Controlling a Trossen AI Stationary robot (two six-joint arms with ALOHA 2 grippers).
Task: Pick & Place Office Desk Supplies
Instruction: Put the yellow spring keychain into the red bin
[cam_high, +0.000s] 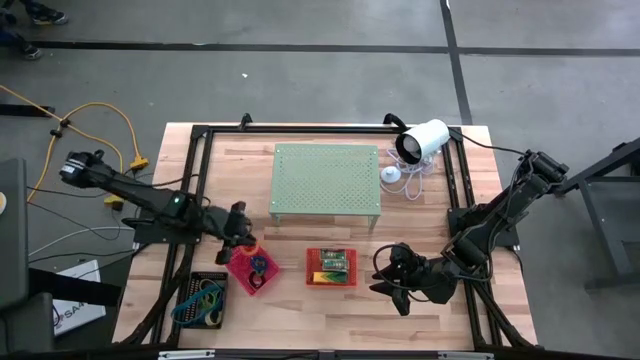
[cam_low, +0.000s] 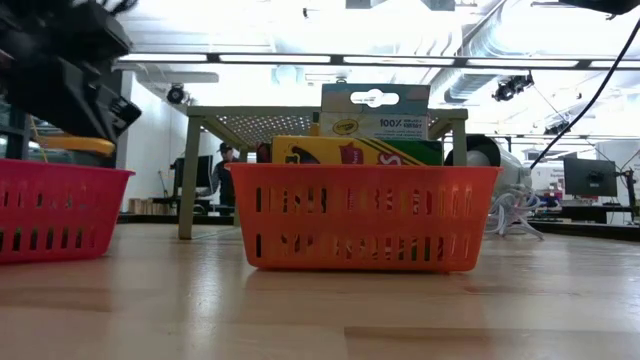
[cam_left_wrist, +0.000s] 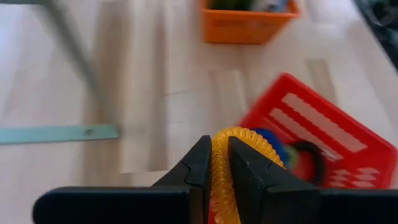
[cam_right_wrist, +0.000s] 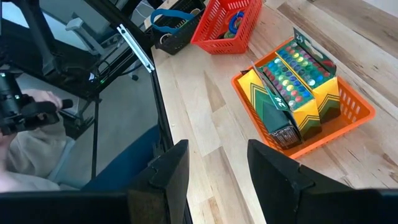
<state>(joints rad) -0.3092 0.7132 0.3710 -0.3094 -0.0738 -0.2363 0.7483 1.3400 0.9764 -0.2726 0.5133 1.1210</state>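
My left gripper (cam_high: 243, 243) is shut on an orange coiled ring (cam_left_wrist: 231, 144), just above the far edge of the pink-red tray (cam_high: 240, 280). The ring also shows in the low view (cam_low: 75, 145), above that tray's rim (cam_low: 60, 172). The tray holds blue (cam_left_wrist: 273, 142) and black (cam_left_wrist: 309, 160) rings. A black tray (cam_high: 190, 283) near the front left holds several rubber bands (cam_high: 205, 298). An orange tray (cam_high: 312, 270) holds green-labelled crayon packs (cam_right_wrist: 287, 87). My right gripper (cam_high: 384, 277) is open and empty, to the right of the orange tray. My left gripper pinches the orange coiled ring between its two fingers, which lie on either side of the ring's band (cam_left_wrist: 219, 171). The fingers slant down from the table's left. The ring is held roughly flat, reaches past the fingertips and is clear of the tray.
A pale green perforated stand (cam_high: 326, 180) stands at the middle back, and its legs show in the low view (cam_low: 187, 175). A white lamp with a white cord stands at the back right. A black frame (cam_high: 200, 135) runs round the table. Bare wood (cam_high: 290, 320) lies along the front.
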